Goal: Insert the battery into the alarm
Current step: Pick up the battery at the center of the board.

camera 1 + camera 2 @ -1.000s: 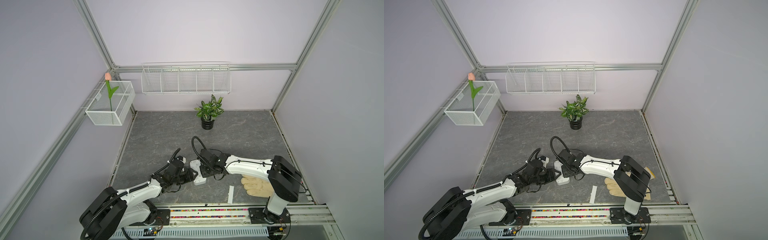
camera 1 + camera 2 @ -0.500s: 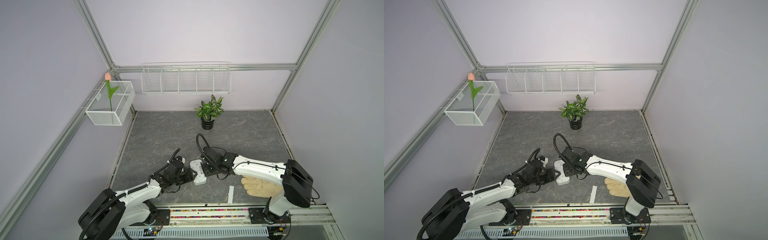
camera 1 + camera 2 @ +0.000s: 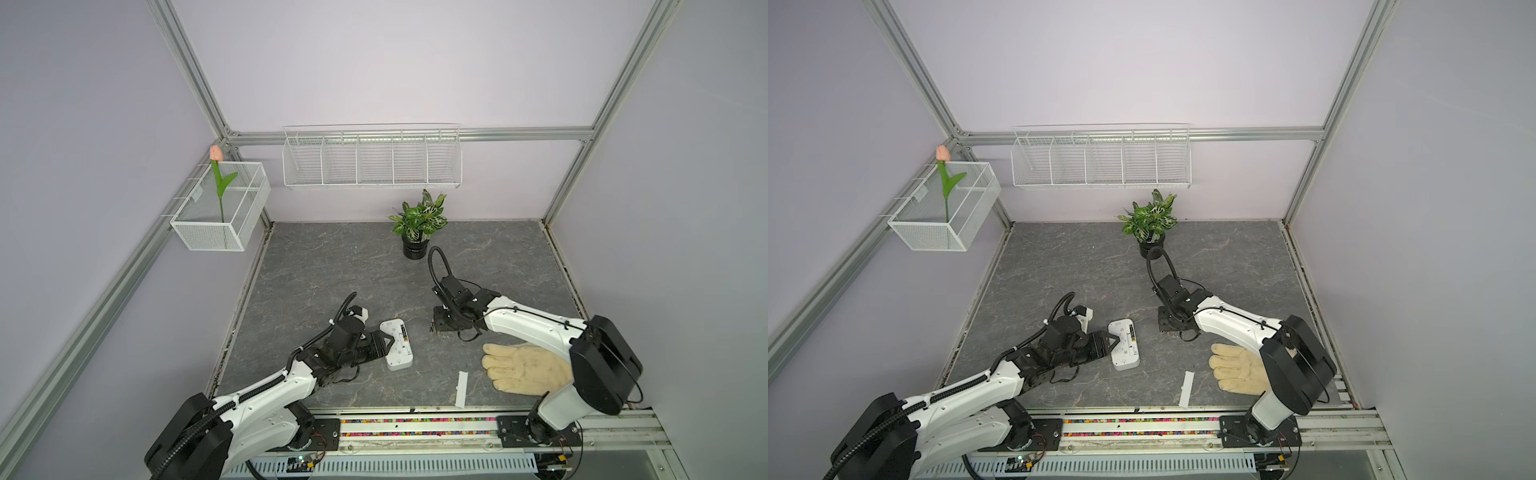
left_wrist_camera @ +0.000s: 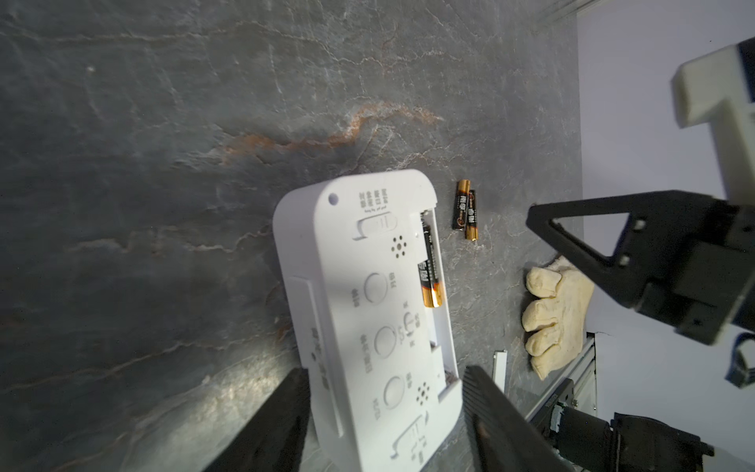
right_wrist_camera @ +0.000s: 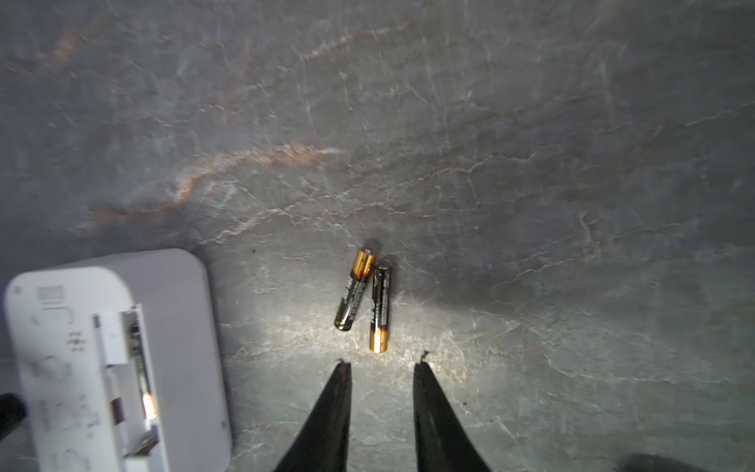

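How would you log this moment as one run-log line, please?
alarm: back up, one battery inside | loose batteries: two | left gripper: jaws flank alarm, grip unclear | right gripper: jaws open, empty, near loose batteries

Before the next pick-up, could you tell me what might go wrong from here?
The two loose batteries lie touching side by side, so the right hand, open just short of them, may pinch both or send one rolling. The left hand straddles the alarm, but a firm clamp is not evident; pressing a battery in could make it slide.
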### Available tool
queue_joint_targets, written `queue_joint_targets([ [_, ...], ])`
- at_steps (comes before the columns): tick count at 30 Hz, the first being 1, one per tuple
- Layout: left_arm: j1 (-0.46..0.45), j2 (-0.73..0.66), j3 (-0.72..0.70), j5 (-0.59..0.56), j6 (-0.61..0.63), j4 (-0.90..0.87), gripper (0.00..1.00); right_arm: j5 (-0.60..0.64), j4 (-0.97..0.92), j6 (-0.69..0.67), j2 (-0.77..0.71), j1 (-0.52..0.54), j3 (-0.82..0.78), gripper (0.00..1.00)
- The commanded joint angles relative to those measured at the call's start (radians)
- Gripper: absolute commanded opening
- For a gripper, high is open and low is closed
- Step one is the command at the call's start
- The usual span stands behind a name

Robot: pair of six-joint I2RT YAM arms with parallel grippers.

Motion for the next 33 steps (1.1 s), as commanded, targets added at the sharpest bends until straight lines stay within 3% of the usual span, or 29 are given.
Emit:
queue_joint_targets([
  [1, -0.006, -0.024, 0.008, -0.037, 0.003, -0.030, 0.62, -0.004, 0.026, -0.021, 0.045, -0.007, 0.008, 0.31],
  [8, -0.005, -0.040, -0.006, -0.046, -0.002, -0.041, 0.62, -0.024, 0.058, -0.013, 0.128, -0.018, 0.034, 0.28],
  [33, -0.005, -0.023, -0.014, -0.046, -0.006, -0.026, 0.63, -0.005, 0.014, -0.023, 0.154, -0.015, 0.024, 0.21],
])
